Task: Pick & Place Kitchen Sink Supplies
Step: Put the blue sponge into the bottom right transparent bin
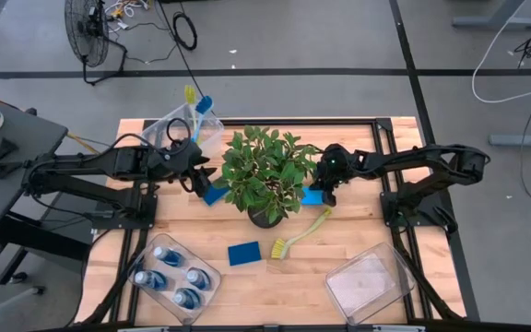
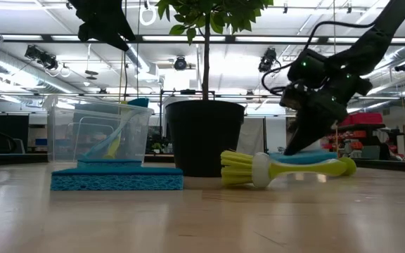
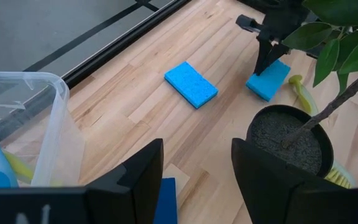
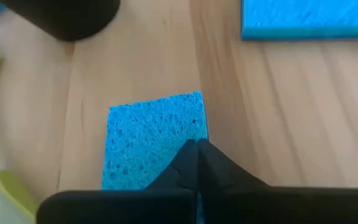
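My right gripper point(image 1: 325, 192) points down at a flat blue sponge point(image 1: 312, 196) right of the potted plant point(image 1: 265, 173), shut on it. My left gripper point(image 3: 194, 180) is open and raised above the table left of the plant, over another blue sponge point(image 1: 215, 194). A third sponge point(image 3: 191, 84) lies flat between the two. A fourth sponge point(image 1: 244, 253) lies nearer, beside a yellow-green dish brush point(image 1: 302, 233) lying on its side. Several blue bottles point(image 1: 169, 277) stand in a clear bin point(image 1: 212, 274). More brushes point(image 1: 194, 109) stick out of the far-left bin. My right gripper point(image 4: 197, 144) is shut on the blue sponge at one short end point(image 4: 166, 140), fingers coming from above and slanting down point(image 2: 294, 144). The fingers themselves hide how much sponge sits between them. The sponge lies low at table height behind the brush point(image 2: 315, 156).
The plant's black pot point(image 2: 204, 137) stands mid-table, its leaves reaching out between the two grippers. An empty clear bin point(image 1: 369, 284) sits at the near right. The far-left bin point(image 1: 178, 124) lies close behind my left arm. Bare wood shows between the near sponge and the empty bin.
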Motion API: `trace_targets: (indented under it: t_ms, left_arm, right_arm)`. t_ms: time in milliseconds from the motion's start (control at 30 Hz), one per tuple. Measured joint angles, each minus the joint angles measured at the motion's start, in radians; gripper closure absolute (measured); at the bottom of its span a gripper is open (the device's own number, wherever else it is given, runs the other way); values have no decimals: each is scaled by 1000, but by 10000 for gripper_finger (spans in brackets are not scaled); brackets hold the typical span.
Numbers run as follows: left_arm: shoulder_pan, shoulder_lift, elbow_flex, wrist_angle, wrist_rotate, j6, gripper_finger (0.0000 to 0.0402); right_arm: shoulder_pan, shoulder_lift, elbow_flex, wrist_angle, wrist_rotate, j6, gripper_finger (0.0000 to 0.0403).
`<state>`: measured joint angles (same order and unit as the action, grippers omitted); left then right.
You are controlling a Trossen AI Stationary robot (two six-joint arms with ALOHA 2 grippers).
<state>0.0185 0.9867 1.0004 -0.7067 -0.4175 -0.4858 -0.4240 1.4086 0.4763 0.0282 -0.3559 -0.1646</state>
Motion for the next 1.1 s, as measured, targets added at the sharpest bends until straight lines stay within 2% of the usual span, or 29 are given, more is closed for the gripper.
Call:
trace_targets:
  t_ms: [233, 467, 633, 833, 1100]
  left_arm:
    - [0, 0, 0, 0, 0, 0, 207]
    - [0, 0, 0, 0, 0, 1, 207]
    - [0, 0, 0, 0, 0, 1, 207]
    - [0, 0, 0, 0, 0, 1, 207]
    - [0, 0, 0, 0, 3, 2, 207]
  right_arm:
    - [1, -141, 6, -53, 0, 53, 402]
    - [48, -282, 139, -402, 7, -51, 403]
    - [94, -350, 259, -597, 7, -64, 403]
    - [175, -426, 360, -750, 7, -54, 403]
    - [363, -503, 376, -773, -3, 76, 403]
